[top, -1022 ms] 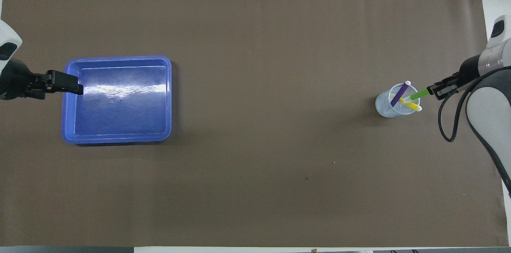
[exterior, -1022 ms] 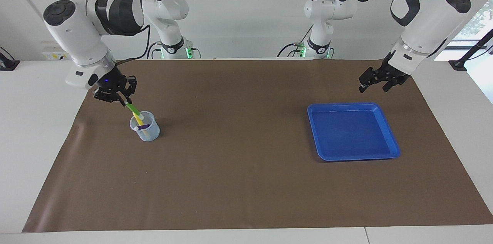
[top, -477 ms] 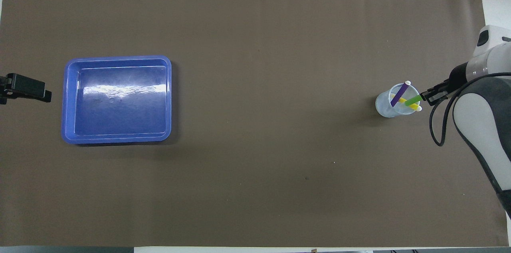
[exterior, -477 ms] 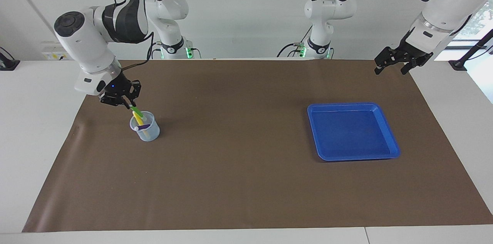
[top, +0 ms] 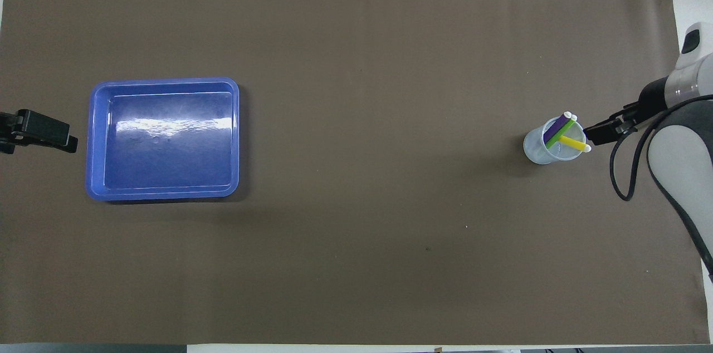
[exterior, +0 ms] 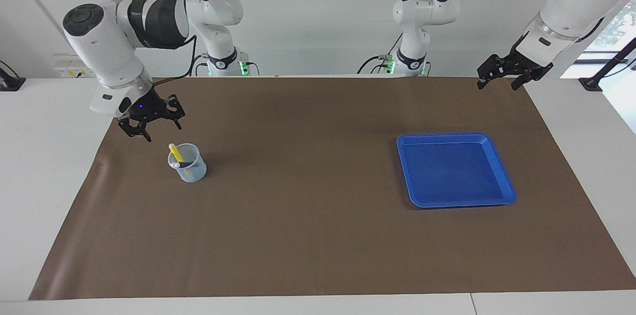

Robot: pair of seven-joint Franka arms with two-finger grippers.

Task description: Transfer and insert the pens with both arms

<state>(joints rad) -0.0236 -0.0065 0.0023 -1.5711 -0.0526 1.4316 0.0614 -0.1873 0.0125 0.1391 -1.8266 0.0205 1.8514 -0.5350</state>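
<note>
Three pens sit in the clear cup (exterior: 187, 163) at the right arm's end of the counter (exterior: 318, 255), and nothing holds them. From overhead the purple pen (top: 557, 127) and the green pen (top: 560, 133) lean side by side, their whitish ends up past the rim on the side away from the robots. The yellow pen (top: 574, 143) crosses below them and points out over the rim toward the right arm. In the facing view the yellow one pokes up tallest, tilted toward the robots.

The right gripper (exterior: 150, 129) hangs in the air just beside the cup, up and off toward the robots, clear of the pens. Its fingers (exterior: 147, 136) are spread apart and empty.

The left gripper (exterior: 498, 80) is raised over the brown mat (exterior: 318, 235) about midway between its long edges, at the left arm's end. Its fingers are released too, with nothing between them.

The blue tray (exterior: 503, 171) lies flat on the mat toward the left arm's end, well apart from the cup, about as far from the robots as the left gripper's spot. Only bare blue floor shows inside it.
</note>
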